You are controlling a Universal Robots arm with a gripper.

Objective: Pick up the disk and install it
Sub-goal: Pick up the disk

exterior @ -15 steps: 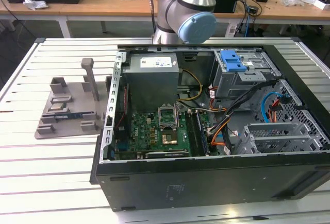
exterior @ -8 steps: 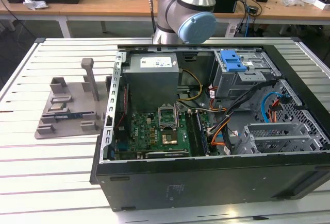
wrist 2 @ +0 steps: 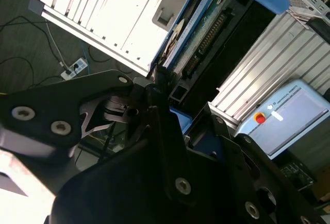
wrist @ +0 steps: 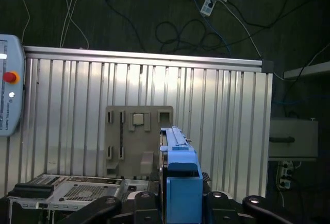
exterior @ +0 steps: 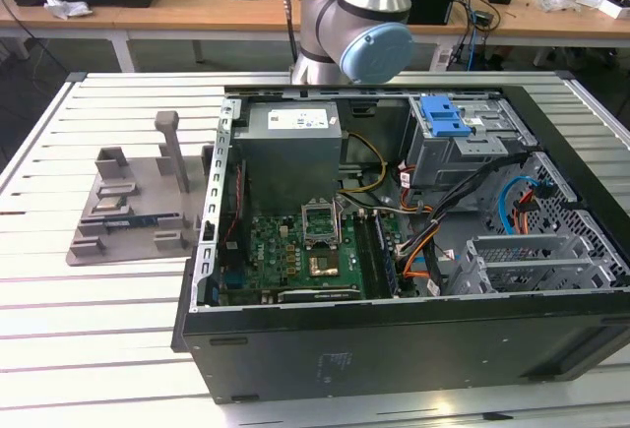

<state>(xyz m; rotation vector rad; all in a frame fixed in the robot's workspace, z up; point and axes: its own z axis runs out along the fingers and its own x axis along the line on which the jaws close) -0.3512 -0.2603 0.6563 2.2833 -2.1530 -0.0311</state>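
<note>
Black linkage plates of the end effector (wrist: 180,203) are seen closest in both wrist views; it is closed on the disk (wrist: 179,167) from both sides, and the disk is gripped edge-on, framed by its blue carrier bracket; the disk is held in the air, apart from the computer case (exterior: 394,349), with the slatted table (exterior: 98,349) seen beyond it.

In the exterior view the computer case lies open on the table; a grey power supply box (exterior: 293,148) is seated in its far corner; a green motherboard (exterior: 295,251) is laid on its floor nearer the front wall; a metal drive cage (exterior: 463,143) topped by a blue latch (exterior: 443,115) is fixed at the far side toward the exterior view's right; orange, blue and yellow cables (exterior: 423,251) are strung between motherboard and cage; a perforated metal bay (exterior: 532,261) is set near the front wall.

Just beside the case, on the exterior view's left, a grey fixture (exterior: 128,207) is placed, with small parts seated in its slots; behind the case the robot arm (exterior: 364,25) is seen.
</note>
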